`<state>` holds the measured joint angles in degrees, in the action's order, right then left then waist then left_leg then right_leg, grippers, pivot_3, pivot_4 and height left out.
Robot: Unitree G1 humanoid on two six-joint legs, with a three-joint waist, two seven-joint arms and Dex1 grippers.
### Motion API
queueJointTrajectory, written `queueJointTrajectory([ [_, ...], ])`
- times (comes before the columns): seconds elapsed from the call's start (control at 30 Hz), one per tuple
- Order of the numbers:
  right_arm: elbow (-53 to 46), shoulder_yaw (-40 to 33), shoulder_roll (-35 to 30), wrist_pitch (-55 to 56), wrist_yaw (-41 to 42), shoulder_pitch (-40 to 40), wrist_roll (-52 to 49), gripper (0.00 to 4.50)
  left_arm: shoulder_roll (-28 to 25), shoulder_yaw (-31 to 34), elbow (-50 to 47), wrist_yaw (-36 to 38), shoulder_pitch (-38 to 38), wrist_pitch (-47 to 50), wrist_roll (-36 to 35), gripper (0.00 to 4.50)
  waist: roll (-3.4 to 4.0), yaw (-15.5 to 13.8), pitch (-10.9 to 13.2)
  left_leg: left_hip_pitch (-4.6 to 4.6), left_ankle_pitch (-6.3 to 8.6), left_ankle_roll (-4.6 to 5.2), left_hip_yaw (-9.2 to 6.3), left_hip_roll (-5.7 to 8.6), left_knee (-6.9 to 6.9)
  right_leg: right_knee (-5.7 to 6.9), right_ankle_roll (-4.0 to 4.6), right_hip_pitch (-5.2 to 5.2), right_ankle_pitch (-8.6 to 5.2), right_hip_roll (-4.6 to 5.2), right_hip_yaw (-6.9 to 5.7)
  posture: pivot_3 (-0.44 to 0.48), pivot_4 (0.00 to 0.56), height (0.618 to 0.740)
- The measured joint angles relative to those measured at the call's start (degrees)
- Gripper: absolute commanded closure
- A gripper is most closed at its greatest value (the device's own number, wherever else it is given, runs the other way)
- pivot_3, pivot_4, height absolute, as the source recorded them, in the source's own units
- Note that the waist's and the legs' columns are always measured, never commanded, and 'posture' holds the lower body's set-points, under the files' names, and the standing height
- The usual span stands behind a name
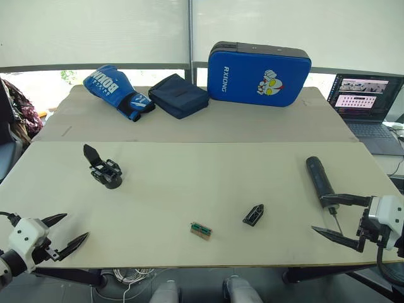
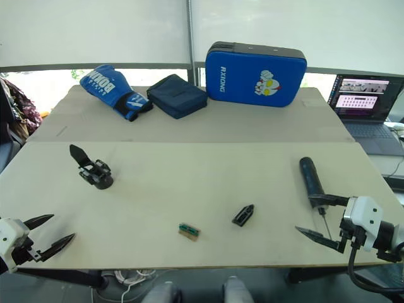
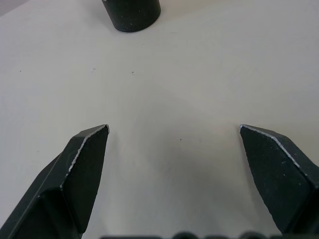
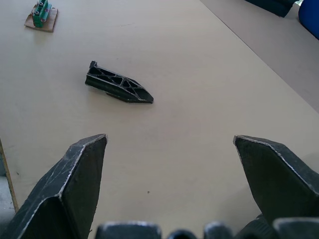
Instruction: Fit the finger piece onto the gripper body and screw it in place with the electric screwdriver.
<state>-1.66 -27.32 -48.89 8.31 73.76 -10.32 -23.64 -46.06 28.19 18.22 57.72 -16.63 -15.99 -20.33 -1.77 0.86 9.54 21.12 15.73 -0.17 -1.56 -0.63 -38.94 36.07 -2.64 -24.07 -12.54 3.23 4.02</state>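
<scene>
Nothing assembled yet, judging from the layout: all three task parts lying apart on the table [image 1: 189,189].

Gripper body [image 1: 105,169] on the left side, mid-depth, standing on its round base with one pointed finger up and leaning left. Finger piece [image 1: 254,214] well apart from it, right of centre and nearer the front edge, lying on its side with the ribbed face showing in the right wrist view [image 4: 117,88]. Electric screwdriver [image 1: 321,180] flat on the right, thick end far, thin bit pointing toward the near edge.

Left gripper [image 1: 66,230] at the near left corner, fingers spread wide and holding nothing, well short of the gripper body, whose round base peeks in at the edge of the left wrist view [image 3: 131,14]. Right gripper [image 1: 338,216] at the near right, fingers likewise spread and empty, straddling the bit end of the screwdriver as seen from the head, though contact cannot be told.

Small green-and-tan block [image 1: 201,230] just left of the finger piece, near the front edge. Boxing glove [image 1: 117,90], dark pouch [image 1: 178,95] and blue pad [image 1: 259,65] along the far edge; laptop [image 1: 368,101] off the far right.

Still left, by this reading: pick up the finger piece, seat it on the body, grasp the screwdriver, drive the screw.
</scene>
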Motion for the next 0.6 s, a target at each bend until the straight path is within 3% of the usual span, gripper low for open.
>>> queueJointTrajectory([
  [0.13, -3.9, 2.2, 0.4, -4.1, -1.7, 0.1, -1.8, 0.0, 2.4, 2.5, -4.2, -1.5, -1.0, 5.0, -4.5, 0.07, 0.0, 0.1, 0.0, 0.01, 0.0, 0.0, -0.02, -0.14, 0.0, 0.03, 0.01, -0.01, 0.0, -0.01, 0.0, 0.0, 0.15, 0.74],
  [0.33, -12.0, 6.1, 7.9, -9.1, -8.1, 6.9, -8.1, 0.0, 8.3, 8.8, -11.8, -6.8, -3.1, 14.7, -13.5, 0.07, 0.03, 0.7, 0.0, 0.0, 0.0, 0.0, -0.01, -0.16, 0.02, 0.03, 0.04, -0.04, 0.02, -0.06, 0.05, 0.0, 0.15, 0.74],
  [0.6, -18.3, 11.7, 15.6, -5.8, -12.0, 10.6, -9.0, 0.0, 17.9, 11.7, -12.2, -15.8, -5.9, 14.2, -12.4, 0.07, -0.04, -0.2, 0.0, 0.01, 0.0, -0.01, -0.03, -0.07, -0.04, 0.02, 0.06, 0.01, 0.05, -0.01, 0.01, 0.0, 0.15, 0.74],
])
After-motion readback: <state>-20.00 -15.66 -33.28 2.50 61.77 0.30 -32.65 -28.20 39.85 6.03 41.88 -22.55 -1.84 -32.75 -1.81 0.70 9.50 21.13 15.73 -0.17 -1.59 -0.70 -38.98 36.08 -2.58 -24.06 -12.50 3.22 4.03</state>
